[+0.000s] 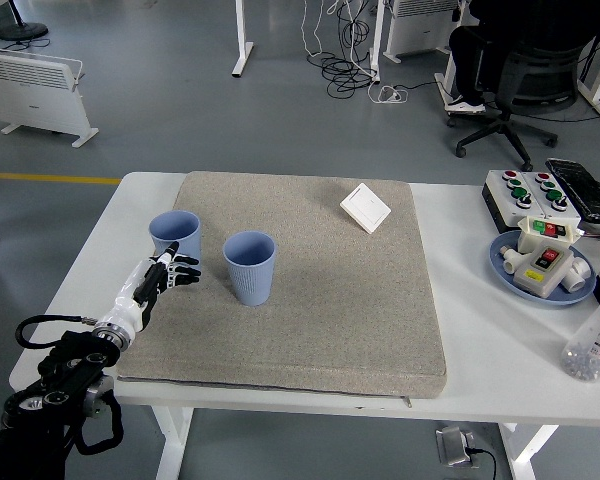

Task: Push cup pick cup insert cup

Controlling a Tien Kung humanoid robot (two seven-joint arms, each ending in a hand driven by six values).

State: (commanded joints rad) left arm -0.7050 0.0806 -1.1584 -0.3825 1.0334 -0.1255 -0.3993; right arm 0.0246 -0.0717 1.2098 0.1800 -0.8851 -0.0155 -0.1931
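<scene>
My left hand (166, 272) is loosely open, the black-tipped fingers (185, 275) fanned forward and holding nothing. The fingertips sit at the near side of the left blue cup (174, 237), low on its wall; from this view I cannot tell whether they press against it or stop just short. My forearm comes in from the lower left corner, rising at a slant over the tabletop (485, 385) edge and onto the grey mat (310, 290), the white wrist section in line with the hand and the palm turned downward and inward.

The left blue cup stands upright near the mat's left edge. The second blue cup (249, 266), also upright, stands just beside it to the right, with a gap between them. A white square switch plate (365, 207) lies at the mat's far right part.

Off the mat to the right are a button box (525, 190) with green and red buttons, and a blue plate (507, 268) carrying white switch units. No writing is legible.
</scene>
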